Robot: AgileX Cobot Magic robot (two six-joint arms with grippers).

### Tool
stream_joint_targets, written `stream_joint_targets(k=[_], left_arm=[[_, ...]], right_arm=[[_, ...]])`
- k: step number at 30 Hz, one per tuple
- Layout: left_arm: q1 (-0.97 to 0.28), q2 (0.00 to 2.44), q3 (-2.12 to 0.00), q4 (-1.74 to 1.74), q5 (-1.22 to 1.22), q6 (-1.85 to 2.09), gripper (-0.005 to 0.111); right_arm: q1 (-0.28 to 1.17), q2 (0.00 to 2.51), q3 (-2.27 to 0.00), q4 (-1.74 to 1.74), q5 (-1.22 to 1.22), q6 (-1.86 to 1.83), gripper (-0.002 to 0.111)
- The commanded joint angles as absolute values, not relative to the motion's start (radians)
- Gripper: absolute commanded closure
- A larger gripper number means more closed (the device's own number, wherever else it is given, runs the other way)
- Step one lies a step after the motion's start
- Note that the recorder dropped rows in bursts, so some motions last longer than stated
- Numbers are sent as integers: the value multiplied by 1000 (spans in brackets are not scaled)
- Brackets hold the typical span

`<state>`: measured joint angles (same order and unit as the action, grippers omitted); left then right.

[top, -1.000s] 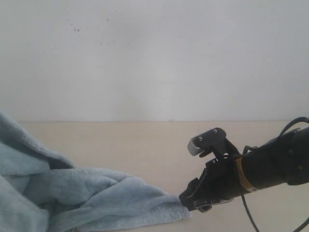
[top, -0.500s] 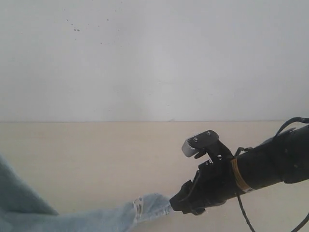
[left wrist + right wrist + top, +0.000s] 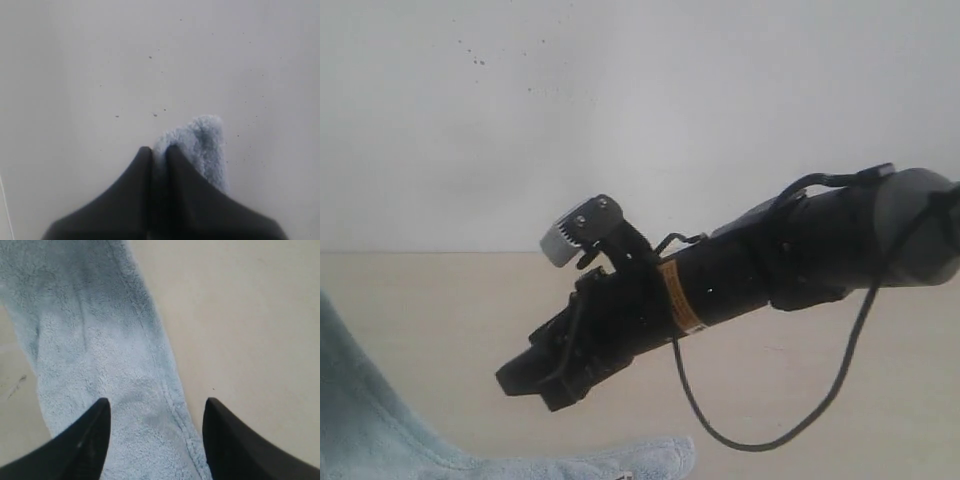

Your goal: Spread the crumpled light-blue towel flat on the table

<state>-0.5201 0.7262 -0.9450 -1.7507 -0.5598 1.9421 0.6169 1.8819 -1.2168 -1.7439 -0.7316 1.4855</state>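
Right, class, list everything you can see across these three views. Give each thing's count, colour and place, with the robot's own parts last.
towel: one, pale blue, low on the left of the exterior view, rising off its left edge, with one end lying on the table
table: one, pale beige, under the towel and the arm
wall: one, off-white with a few dark specks, behind the table
cable: one, black, hanging in a loop under the right arm
right arm: one, black with an orange band, reaching in from the right
right gripper: one, black, open, over the towel, holding nothing
left gripper: one, black, shut on a fold of the towel, outside the exterior view
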Motion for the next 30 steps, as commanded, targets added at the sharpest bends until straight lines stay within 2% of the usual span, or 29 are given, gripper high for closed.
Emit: stream_joint_targets(k=[1, 9, 20, 24, 26, 28, 30], left_arm=[[-521, 728, -951, -1744, -553, 1932, 98], [-521, 728, -951, -1744, -579, 1938, 98], [-521, 733, -897, -1744, -578, 1912, 98], [-521, 733, -850, -1744, -563, 1877, 98], [-521, 733, -839, -1744, -558, 1877, 98], [-521, 733, -837, -1744, -556, 1877, 98], [-521, 733, -837, -1744, -556, 1877, 98]], right_arm=[[637, 1944, -1247, -1744, -697, 1509, 55], [637, 2004, -1245, -1744, -498, 1519, 55], [637, 2024, -1125, -1744, -376, 1575, 57], [637, 2024, -1113, -1744, -337, 1567, 78], [637, 2024, -1113, -1744, -331, 1572, 84], [637, 2024, -1106, -1744, -320, 1576, 76], [637, 2024, -1088, -1744, -284, 1576, 59]])
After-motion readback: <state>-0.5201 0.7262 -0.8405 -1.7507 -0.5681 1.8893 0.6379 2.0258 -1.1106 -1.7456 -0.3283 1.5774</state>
